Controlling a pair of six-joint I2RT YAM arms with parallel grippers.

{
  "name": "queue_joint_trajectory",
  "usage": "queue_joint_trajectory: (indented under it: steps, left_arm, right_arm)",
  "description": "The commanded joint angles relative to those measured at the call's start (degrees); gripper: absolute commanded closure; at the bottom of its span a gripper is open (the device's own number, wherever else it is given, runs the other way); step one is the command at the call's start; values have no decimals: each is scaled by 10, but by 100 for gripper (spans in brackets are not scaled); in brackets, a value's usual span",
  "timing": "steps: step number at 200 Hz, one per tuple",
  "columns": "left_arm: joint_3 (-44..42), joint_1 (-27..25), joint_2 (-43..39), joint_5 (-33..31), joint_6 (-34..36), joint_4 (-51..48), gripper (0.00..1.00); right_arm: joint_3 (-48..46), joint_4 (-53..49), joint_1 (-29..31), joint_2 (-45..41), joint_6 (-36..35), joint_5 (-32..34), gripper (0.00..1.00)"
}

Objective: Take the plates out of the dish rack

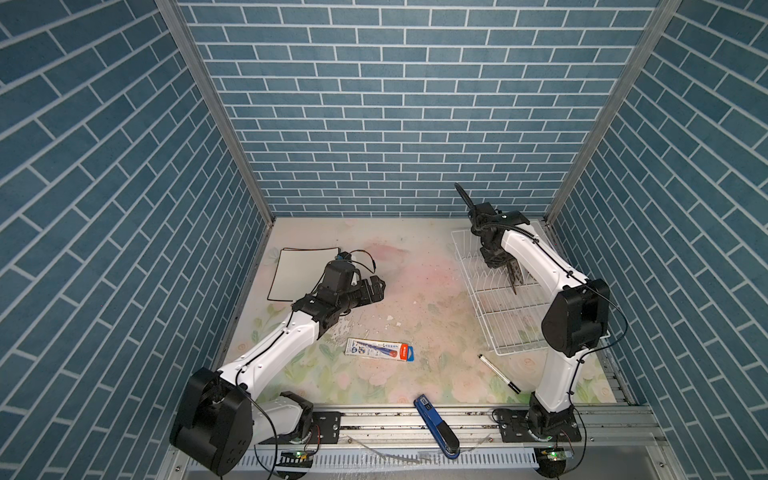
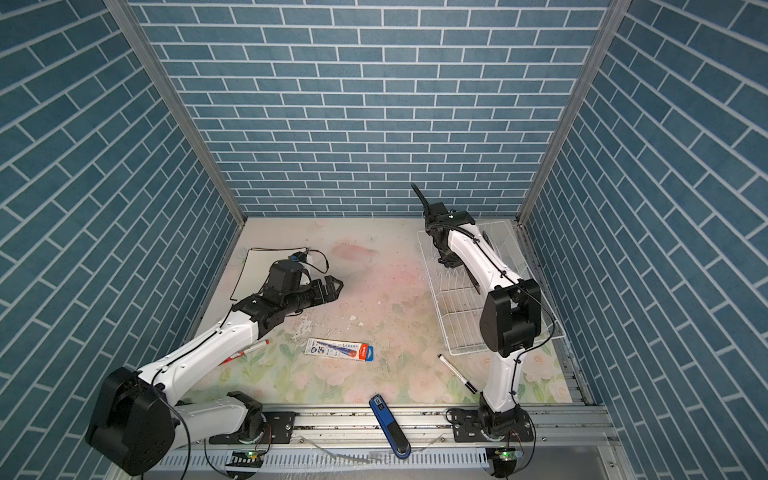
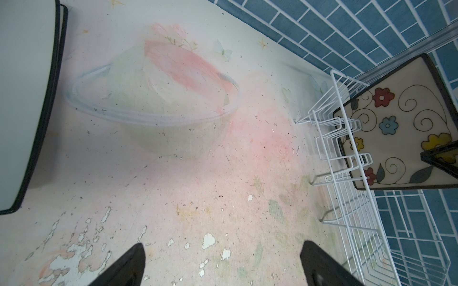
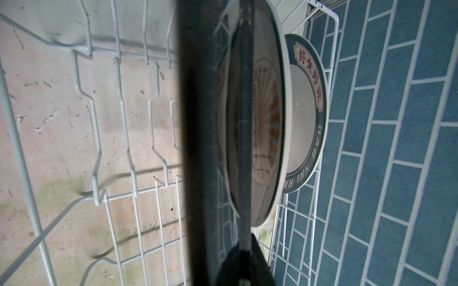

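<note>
My right gripper [image 4: 244,250] is shut on the rim of the flowered square plate [image 3: 396,128], holding it upright and edge-on over the white wire dish rack [image 1: 490,316]. In both top views this plate [image 1: 514,277] shows only as a dark sliver beside the right gripper [image 1: 500,264]. Behind it in the rack stand two round plates, one with a teal lettered rim [image 4: 312,111] and one with orange rays [image 4: 269,111]. A white square plate [image 1: 305,272] lies flat on the table at far left, with a second black rim showing under it. My left gripper [image 1: 376,291] hovers open and empty beside it.
A pen pack [image 1: 380,349] lies mid-table. A black marker [image 1: 498,374] lies near the rack's front corner. A blue stapler [image 1: 436,428] sits on the front rail, and a red marker [image 2: 245,351] lies under the left forearm. Brick walls close three sides.
</note>
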Motion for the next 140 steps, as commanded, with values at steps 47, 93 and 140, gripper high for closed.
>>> queue_joint_trajectory:
  steps: [47, 93, 140]
  left_arm:
    - [-13, 4, -9, 3, 1, -2, 0]
    - [-13, 4, -12, 3, 0, -2, 0]
    - [-14, 4, -13, 4, -1, -2, 0]
  right_arm:
    - [34, -10, 15, -21, -20, 18, 100]
    - [37, -10, 18, -29, -18, 19, 100]
    - [46, -15, 23, -33, -19, 21, 100]
